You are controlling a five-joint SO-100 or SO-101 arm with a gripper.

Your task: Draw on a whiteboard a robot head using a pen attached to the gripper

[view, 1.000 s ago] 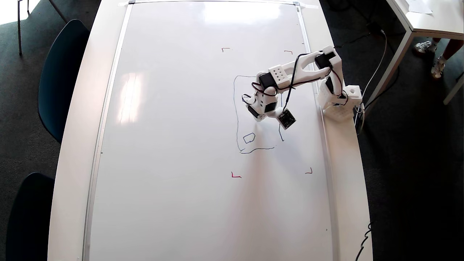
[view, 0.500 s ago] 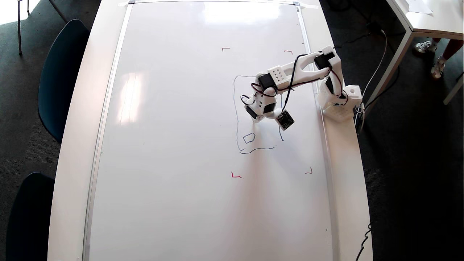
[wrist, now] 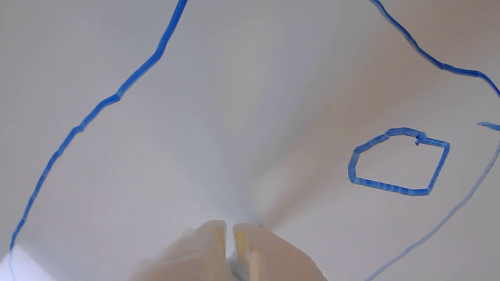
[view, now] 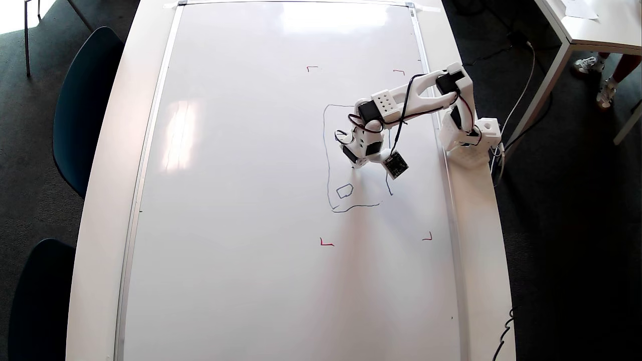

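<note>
The whiteboard covers nearly the whole tabletop. On its right half is the robot head, a thin blue outline of a tall rectangle with one small box near its lower left. My gripper points down at the board inside the outline, just above that small box. In the wrist view the two pale fingers stand nearly together with only a narrow slit, so the gripper is shut. The small box lies to the right and a long outline stroke to the left. The pen is hidden under the fingers.
The arm's white base sits on the table rim right of the board, with cables trailing off the edge. Red corner marks frame the drawing area. Dark chairs stand at the left, another table at the top right.
The gripper drifted slightly left, then came back almost to where it was. No new line shows on the board.
</note>
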